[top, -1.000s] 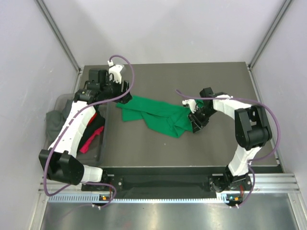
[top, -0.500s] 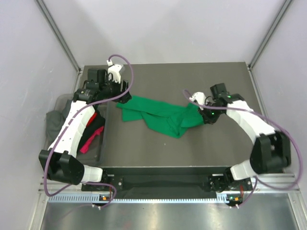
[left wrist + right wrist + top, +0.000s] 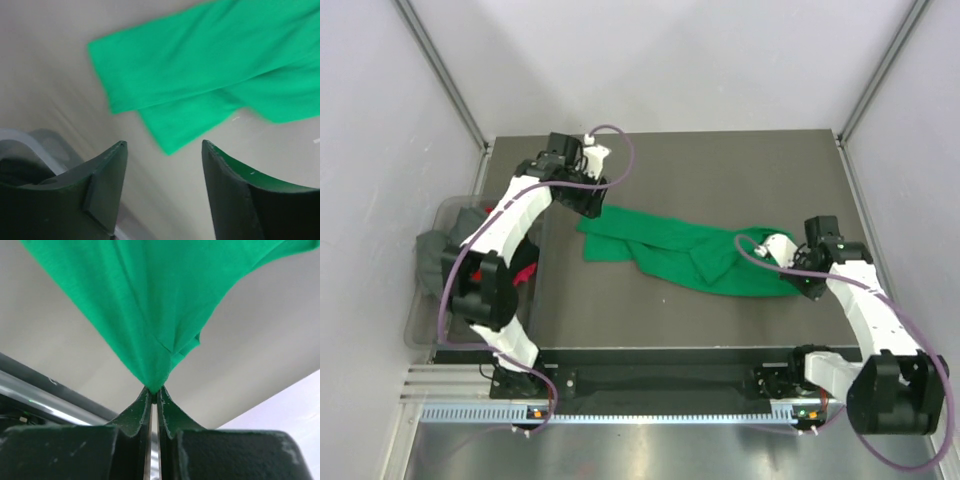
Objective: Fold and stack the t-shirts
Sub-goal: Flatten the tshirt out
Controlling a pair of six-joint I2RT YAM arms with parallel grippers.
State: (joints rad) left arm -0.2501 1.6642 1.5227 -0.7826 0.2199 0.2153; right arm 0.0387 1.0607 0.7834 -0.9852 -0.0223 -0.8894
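Note:
A bright green t-shirt (image 3: 685,250) lies stretched in a long band across the middle of the table. My right gripper (image 3: 800,284) is shut on its right end, and the cloth (image 3: 150,305) fans out from the pinched fingertips (image 3: 154,395). My left gripper (image 3: 588,208) is open and empty just above the shirt's left end (image 3: 200,85), fingers apart over bare table. Grey (image 3: 438,250) and red (image 3: 525,272) shirts lie bunched in the bin at the left.
A clear plastic bin (image 3: 430,325) stands at the table's left edge, and its rim shows in the left wrist view (image 3: 30,137). Grey walls enclose the table on three sides. A metal rail (image 3: 670,412) runs along the near edge.
My right gripper pulled the shirt's right end to the right and toward the near edge, stretching the cloth out. My left arm came down and now hovers open at the shirt's left end.

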